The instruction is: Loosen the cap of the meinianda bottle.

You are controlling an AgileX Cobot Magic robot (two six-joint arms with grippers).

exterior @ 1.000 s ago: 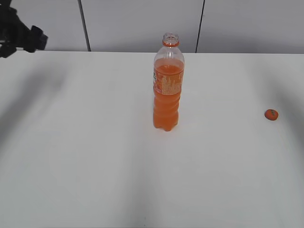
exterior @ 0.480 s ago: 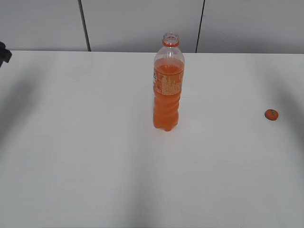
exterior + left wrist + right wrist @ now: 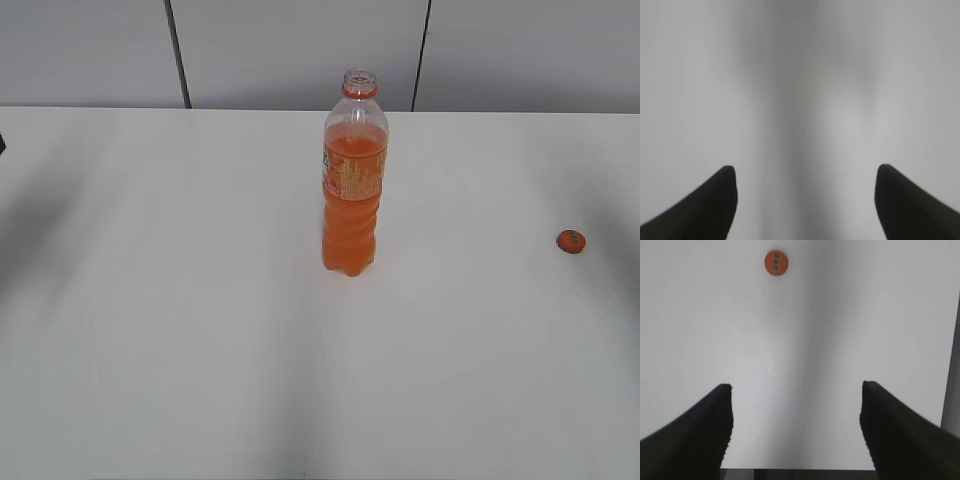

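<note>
The meinianda bottle [image 3: 353, 170] stands upright near the middle of the white table [image 3: 180, 300], its mouth open with no cap on it. The orange cap [image 3: 571, 241] lies on the table far to the right of the bottle; it also shows in the right wrist view [image 3: 776, 262], top up, well ahead of the jaws. My right gripper [image 3: 796, 410] is open and empty over the table's edge. My left gripper [image 3: 805, 195] is open and empty over bare table. Neither gripper body shows in the exterior view.
A grey panelled wall [image 3: 300, 50] runs behind the table's far edge. The table's near edge shows at the bottom of the right wrist view [image 3: 800, 471]. Soft arm shadows lie on the table at left and right.
The left arm, seen at the upper left a second ago, has drawn back out of the exterior view to the left. The bottle and the cap have not moved.
</note>
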